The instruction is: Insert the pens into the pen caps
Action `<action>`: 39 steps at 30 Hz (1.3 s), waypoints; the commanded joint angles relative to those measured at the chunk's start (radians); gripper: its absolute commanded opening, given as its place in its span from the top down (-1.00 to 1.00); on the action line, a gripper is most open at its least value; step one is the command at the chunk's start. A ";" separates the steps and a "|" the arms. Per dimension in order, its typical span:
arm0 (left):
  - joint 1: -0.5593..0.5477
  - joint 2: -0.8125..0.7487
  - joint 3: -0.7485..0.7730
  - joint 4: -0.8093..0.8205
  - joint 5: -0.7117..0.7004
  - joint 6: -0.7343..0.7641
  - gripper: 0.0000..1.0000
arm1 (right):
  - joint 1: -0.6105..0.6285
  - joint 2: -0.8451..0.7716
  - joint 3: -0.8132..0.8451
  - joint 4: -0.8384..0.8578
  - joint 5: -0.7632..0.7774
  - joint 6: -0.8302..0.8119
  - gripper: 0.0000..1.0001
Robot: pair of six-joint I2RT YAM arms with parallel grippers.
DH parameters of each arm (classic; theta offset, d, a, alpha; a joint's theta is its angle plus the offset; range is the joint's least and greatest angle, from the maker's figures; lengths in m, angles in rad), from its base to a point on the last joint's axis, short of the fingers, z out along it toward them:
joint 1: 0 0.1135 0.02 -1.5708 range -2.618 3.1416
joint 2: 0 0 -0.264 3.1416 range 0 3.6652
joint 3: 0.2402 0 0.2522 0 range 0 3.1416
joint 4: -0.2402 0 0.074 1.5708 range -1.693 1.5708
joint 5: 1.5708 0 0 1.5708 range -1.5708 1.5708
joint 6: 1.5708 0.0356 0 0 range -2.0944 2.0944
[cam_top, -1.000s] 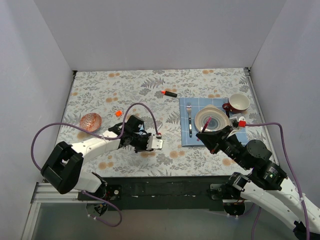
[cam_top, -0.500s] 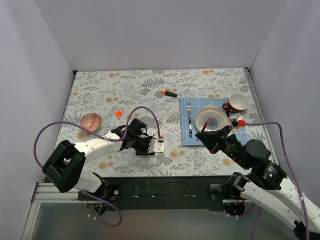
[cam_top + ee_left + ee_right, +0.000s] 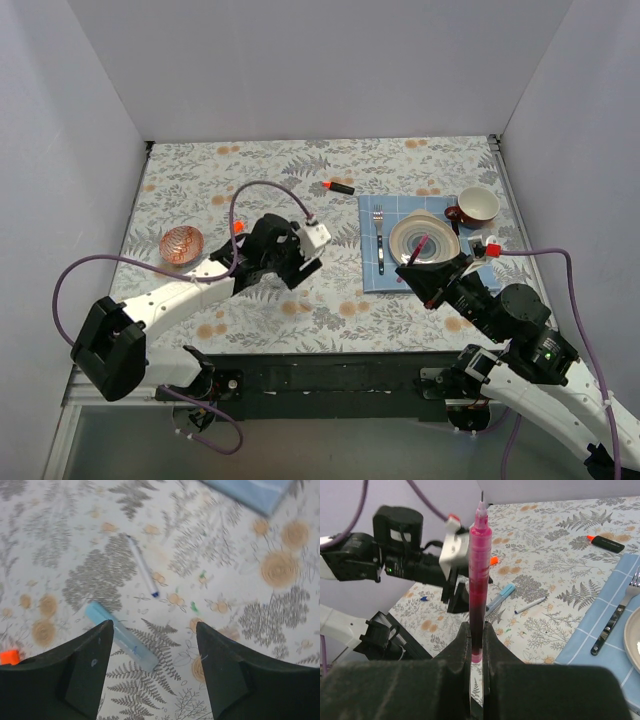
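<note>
My left gripper (image 3: 154, 626) hangs open above the table, nothing between its fingers (image 3: 85, 670). Just below it lies the light-blue marker (image 3: 122, 637), with the thin white pen (image 3: 142, 572) beyond. An orange cap (image 3: 7, 656) shows at the left edge. My right gripper (image 3: 476, 630) is shut on the maroon-red pen (image 3: 479, 580), held upright with its tip up. In the right wrist view I see the light-blue marker (image 3: 501, 596), the white pen (image 3: 530, 605), a dark blue cap (image 3: 424, 598) and the black marker (image 3: 607, 542). From above, the left gripper (image 3: 300, 262) is at mid-table.
A blue placemat (image 3: 372, 275) carries a fork (image 3: 379, 240) and a plate (image 3: 447, 236); a red cup (image 3: 478, 205) stands behind them. A reddish bowl (image 3: 182, 243) sits at the left. The black marker (image 3: 340, 187) lies toward the back, and an orange cap (image 3: 237, 227) lies just behind the left arm.
My left gripper has opened and swung from near the front edge back toward the table's middle. The right gripper has barely shifted and still holds the maroon-red pen.
</note>
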 commanded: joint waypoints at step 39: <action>-0.068 0.336 0.254 -0.485 -0.185 -2.369 -0.06 | -0.003 -0.031 -0.022 0.007 -0.010 0.018 0.97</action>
